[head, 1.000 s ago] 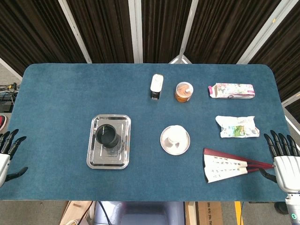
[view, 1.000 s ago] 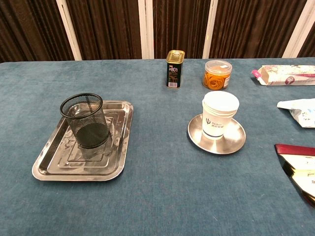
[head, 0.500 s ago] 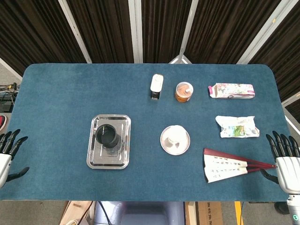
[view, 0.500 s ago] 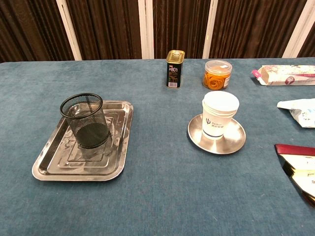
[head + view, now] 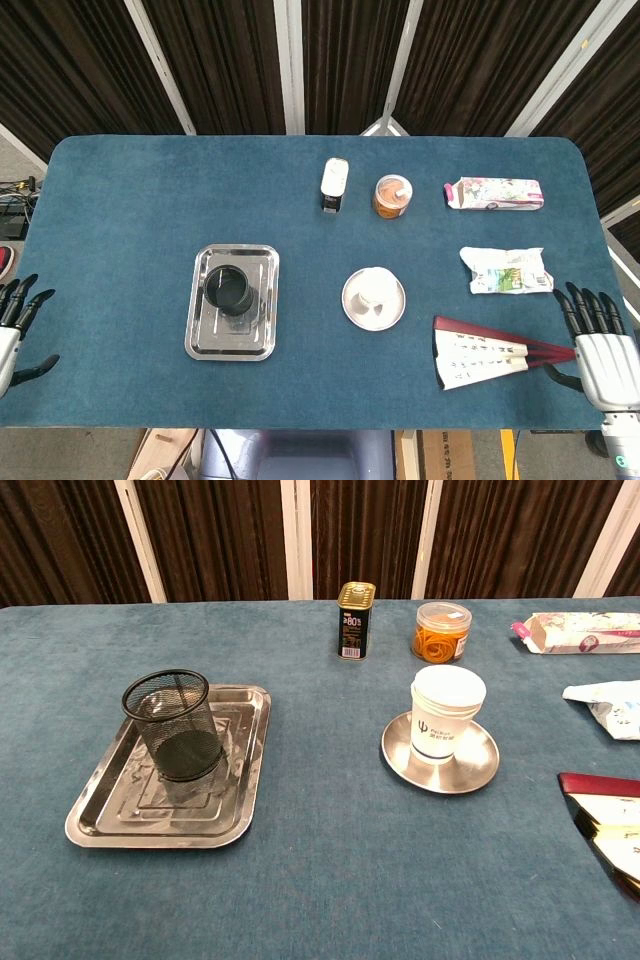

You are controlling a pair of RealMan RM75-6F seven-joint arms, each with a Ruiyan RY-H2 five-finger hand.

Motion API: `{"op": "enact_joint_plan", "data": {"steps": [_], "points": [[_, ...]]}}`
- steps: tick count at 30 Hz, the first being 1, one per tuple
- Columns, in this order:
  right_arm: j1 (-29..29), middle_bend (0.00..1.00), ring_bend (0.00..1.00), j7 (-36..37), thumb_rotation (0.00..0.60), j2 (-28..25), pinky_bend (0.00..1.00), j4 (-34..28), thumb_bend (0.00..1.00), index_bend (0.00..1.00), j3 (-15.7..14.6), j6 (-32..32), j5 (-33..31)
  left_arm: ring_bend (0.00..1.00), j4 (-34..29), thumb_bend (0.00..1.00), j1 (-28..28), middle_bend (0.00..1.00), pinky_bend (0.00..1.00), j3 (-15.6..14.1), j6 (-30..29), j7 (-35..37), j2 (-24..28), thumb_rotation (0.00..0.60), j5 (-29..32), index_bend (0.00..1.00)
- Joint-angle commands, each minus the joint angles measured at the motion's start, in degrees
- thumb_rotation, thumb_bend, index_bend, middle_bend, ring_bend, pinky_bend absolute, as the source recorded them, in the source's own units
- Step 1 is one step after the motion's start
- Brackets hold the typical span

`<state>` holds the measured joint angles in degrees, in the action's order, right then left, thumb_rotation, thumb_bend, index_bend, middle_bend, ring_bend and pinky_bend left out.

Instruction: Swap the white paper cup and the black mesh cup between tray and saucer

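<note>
The black mesh cup (image 5: 230,290) (image 5: 176,726) stands upright on the steel tray (image 5: 205,340) (image 5: 120,825), left of centre. The white paper cup (image 5: 374,290) (image 5: 445,715) stands on the round metal saucer (image 5: 392,312) (image 5: 480,765) to its right. My left hand (image 5: 12,325) hangs at the table's left edge with fingers spread, holding nothing. My right hand (image 5: 598,345) is at the right edge, fingers spread and empty, beside the fan's handle. Neither hand shows in the chest view.
A small dark can (image 5: 334,184) (image 5: 355,620) and a jar of orange bands (image 5: 392,196) (image 5: 442,632) stand behind the saucer. A pink packet (image 5: 494,194), a crumpled white wrapper (image 5: 506,270) and an open paper fan (image 5: 478,352) lie on the right side.
The right hand has shifted slightly inward at the right edge. The left hand, cups, tray and saucer have not moved.
</note>
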<state>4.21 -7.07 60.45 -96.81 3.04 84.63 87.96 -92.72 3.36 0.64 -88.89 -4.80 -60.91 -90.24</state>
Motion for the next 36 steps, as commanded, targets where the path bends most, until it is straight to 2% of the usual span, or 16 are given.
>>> {"op": "enact_joint_plan", "data": {"steps": [1,6,11,15,18,27,32,36], "points": [[3.00,0.00,0.00,-0.71,0.600,-0.75,0.00,-2.53,0.00,0.00,0.82,-4.45,-0.61,0.00,-0.13,0.09,0.02,0.00,0.07,0.05,0.44,-0.42,-0.14,0.600,0.43,0.16],[8.74,0.00,0.00,-6.55,0.600,-2.56,0.00,-8.97,0.00,0.00,3.17,-13.35,-5.12,0.00,-0.16,0.09,0.15,0.00,0.07,0.16,0.77,-1.49,-0.62,0.600,0.70,0.16],[16.34,0.00,0.00,-13.66,0.600,-2.80,0.00,-16.46,0.00,0.00,7.26,-23.39,-16.88,0.00,-0.34,0.09,0.18,0.00,0.07,0.39,1.10,-2.52,-0.93,0.600,1.46,0.16],[22.06,0.00,0.00,-17.16,0.600,-0.68,0.00,-17.46,0.00,0.00,9.71,-28.41,-25.99,0.00,-0.37,0.09,0.11,0.00,0.07,0.56,0.99,-2.56,-0.92,0.600,1.75,0.16],[25.88,0.00,0.00,-20.27,0.600,2.11,0.00,-16.13,0.00,0.00,10.56,-29.80,-31.10,0.00,-0.37,0.09,0.11,0.00,0.07,0.74,1.11,-2.56,-0.88,0.600,2.21,0.16],[34.21,0.00,0.00,-27.58,0.600,9.13,0.00,-13.11,0.00,0.00,10.35,-30.47,-42.07,0.00,-0.36,0.09,0.35,0.00,0.07,1.23,1.90,-2.87,-1.02,0.600,3.58,0.16],[37.65,0.00,0.00,-29.84,0.600,12.95,0.00,-11.03,0.00,0.00,9.78,-29.85,-45.52,0.00,-0.51,0.09,0.32,0.00,0.07,1.36,1.86,-2.67,-0.88,0.600,3.81,0.16],[39.59,0.00,0.02,-30.36,0.600,16.11,0.00,-8.72,0.00,0.00,9.44,-28.83,-45.64,0.00,-0.44,0.09,0.28,0.00,0.07,1.50,1.83,-2.00,-0.64,0.600,4.06,0.16]]}}
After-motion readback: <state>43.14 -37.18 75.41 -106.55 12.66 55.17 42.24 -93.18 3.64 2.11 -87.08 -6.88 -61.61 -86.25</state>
